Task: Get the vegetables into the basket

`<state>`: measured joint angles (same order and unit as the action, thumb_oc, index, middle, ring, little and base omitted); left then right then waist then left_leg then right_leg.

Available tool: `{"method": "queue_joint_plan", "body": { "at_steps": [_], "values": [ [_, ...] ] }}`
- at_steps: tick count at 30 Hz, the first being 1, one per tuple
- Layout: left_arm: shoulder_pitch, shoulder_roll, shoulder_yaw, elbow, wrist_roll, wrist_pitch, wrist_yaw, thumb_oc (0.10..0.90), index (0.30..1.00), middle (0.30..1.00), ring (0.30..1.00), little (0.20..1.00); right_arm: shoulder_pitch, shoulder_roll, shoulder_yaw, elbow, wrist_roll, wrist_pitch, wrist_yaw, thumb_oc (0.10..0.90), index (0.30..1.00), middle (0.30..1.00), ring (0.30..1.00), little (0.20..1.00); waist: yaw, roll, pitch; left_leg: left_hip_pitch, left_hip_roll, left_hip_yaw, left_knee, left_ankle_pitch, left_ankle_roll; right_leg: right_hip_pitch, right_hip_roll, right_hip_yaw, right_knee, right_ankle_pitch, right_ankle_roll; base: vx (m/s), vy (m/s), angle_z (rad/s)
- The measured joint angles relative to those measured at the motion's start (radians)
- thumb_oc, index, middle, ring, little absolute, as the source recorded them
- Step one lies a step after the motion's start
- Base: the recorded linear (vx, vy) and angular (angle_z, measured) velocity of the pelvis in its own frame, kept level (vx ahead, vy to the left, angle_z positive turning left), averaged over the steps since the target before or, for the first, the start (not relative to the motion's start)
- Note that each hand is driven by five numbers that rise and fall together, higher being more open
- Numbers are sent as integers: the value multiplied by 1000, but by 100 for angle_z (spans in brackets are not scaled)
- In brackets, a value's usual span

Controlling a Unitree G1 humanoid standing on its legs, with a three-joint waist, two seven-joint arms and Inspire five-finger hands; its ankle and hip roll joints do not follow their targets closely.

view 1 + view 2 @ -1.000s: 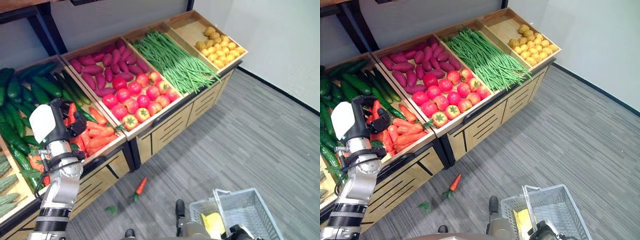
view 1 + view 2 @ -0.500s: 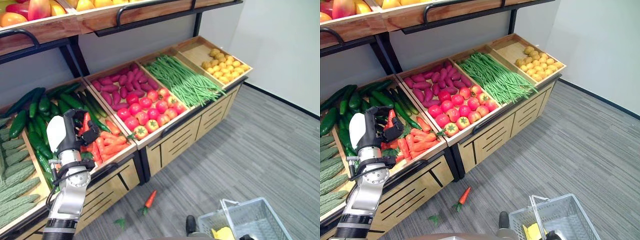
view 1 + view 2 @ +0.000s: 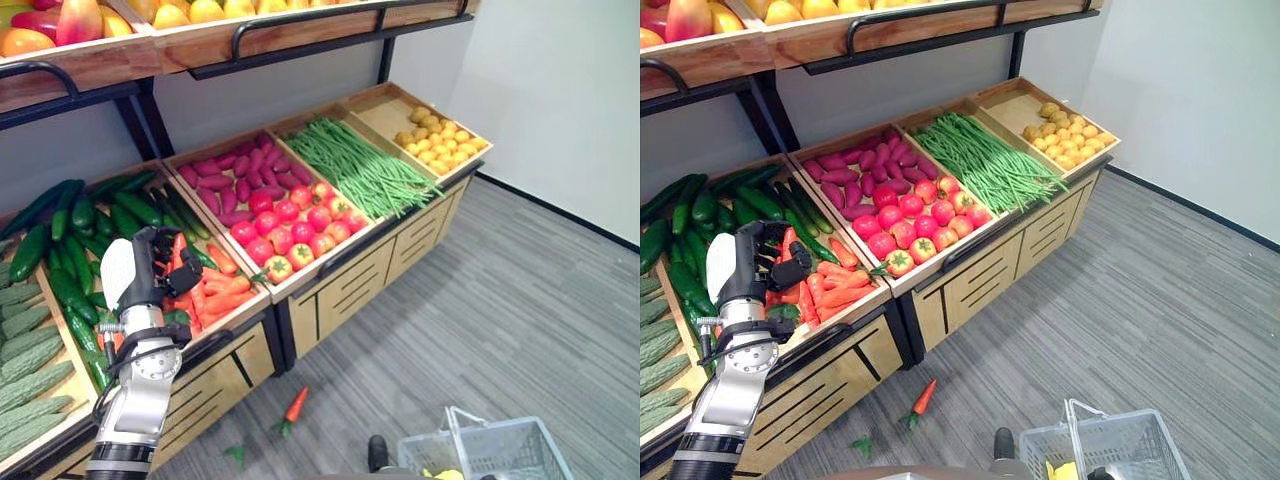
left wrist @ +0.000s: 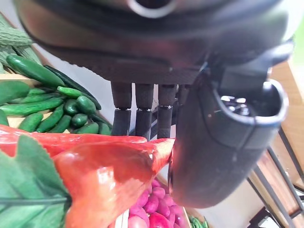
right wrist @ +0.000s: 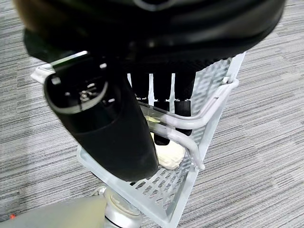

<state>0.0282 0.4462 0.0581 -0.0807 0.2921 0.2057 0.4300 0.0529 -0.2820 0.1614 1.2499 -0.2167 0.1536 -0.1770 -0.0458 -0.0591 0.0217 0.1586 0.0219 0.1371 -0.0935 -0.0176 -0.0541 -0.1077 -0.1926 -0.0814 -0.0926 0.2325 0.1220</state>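
Note:
My left hand [image 3: 143,281] hangs over the carrot bin [image 3: 215,290], shut on an orange carrot [image 4: 107,167] with green leaves. In the left wrist view the thumb [image 4: 219,142] and the fingers [image 4: 141,116] pinch it. The light grey plastic basket [image 3: 1110,446] stands low at the right near the floor. My right hand [image 5: 107,130] has its fingers curled round the basket's handle [image 5: 192,121]. A yellow item [image 5: 168,153] lies inside the basket. Another carrot [image 3: 296,403] lies on the grey floor in front of the stand.
The wooden stand holds cucumbers [image 3: 70,225], purple sweet potatoes [image 3: 225,178], tomatoes [image 3: 290,225], green beans [image 3: 360,165] and yellow produce [image 3: 435,140]. A shelf with fruit [image 3: 190,12] overhangs the back. A green leaf [image 3: 236,453] lies on the floor. A white wall stands at the right.
The camera has tilted up, so the upper shelf came into view and the basket dropped towards the lower edge. My left hand keeps its hold on the carrot over the bin.

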Motion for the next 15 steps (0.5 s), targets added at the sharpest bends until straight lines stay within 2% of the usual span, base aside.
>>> {"method": "queue_joint_plan", "body": {
  "at_steps": [3,5,7,8,10,12,13,14,15],
  "values": [
    [-1,3,-10,-5,0,-4,-1,400,300,300,300,300,11,3,-8,-5,0,-3,-4,400,300,300,300,300,-7,-13,4,-1,-20,8,0,0,4,-8,-6,13,5,2,8,-68,99,-12],
    [-4,16,-26,-6,0,-4,-2,400,300,300,300,300,2,10,-19,-21,0,-5,-6,400,300,300,300,300,-10,-37,15,-14,-43,29,2,4,17,-38,-23,41,5,8,17,-84,91,-29],
    [-4,17,-30,-7,0,-4,-5,400,300,300,300,300,-2,17,-19,-25,0,-9,-6,400,300,300,300,300,-9,-52,25,-17,-50,51,5,5,24,-51,-36,47,4,6,20,-79,67,-27],
    [-5,22,-30,-8,0,-5,-7,400,300,300,300,300,-8,25,-20,-27,0,-10,-7,400,300,300,300,300,-11,-69,32,-20,-58,68,6,8,30,-63,-48,48,3,5,21,-50,34,-29],
    [-10,43,-49,-8,0,-5,-17,400,300,300,300,300,-13,41,-23,-25,0,-10,-8,400,300,300,300,300,-15,-84,46,-34,-58,100,6,9,36,-91,-54,3,10,-14,41,-117,31,-41],
    [-10,65,-50,-6,0,-5,-18,400,300,300,300,300,-19,56,-28,-26,0,-12,-10,400,300,300,300,300,-19,-114,67,-28,-68,127,12,3,36,-105,-67,-28,17,-18,42,-121,27,-49],
    [-10,68,-52,-6,0,-5,-19,400,300,300,300,300,-31,55,-32,-24,0,-11,-12,400,300,300,300,300,-19,-105,78,-24,-54,147,6,3,36,-106,-69,-60,17,-39,49,-94,31,-50],
    [-14,65,-56,-5,0,-5,-19,400,300,300,300,300,-35,56,-39,-22,1,-9,-19,400,300,300,300,300,-15,-81,93,-26,-29,168,6,3,35,-118,-65,-114,45,-47,44,-91,17,-45],
    [-24,57,-60,-5,0,-5,-19,400,300,300,300,300,-37,56,-42,-20,4,-4,-22,400,300,300,300,300,-5,-66,104,-23,-1,182,8,4,35,-130,-67,-197,122,-49,42,-72,7,-37]
  ]
}}
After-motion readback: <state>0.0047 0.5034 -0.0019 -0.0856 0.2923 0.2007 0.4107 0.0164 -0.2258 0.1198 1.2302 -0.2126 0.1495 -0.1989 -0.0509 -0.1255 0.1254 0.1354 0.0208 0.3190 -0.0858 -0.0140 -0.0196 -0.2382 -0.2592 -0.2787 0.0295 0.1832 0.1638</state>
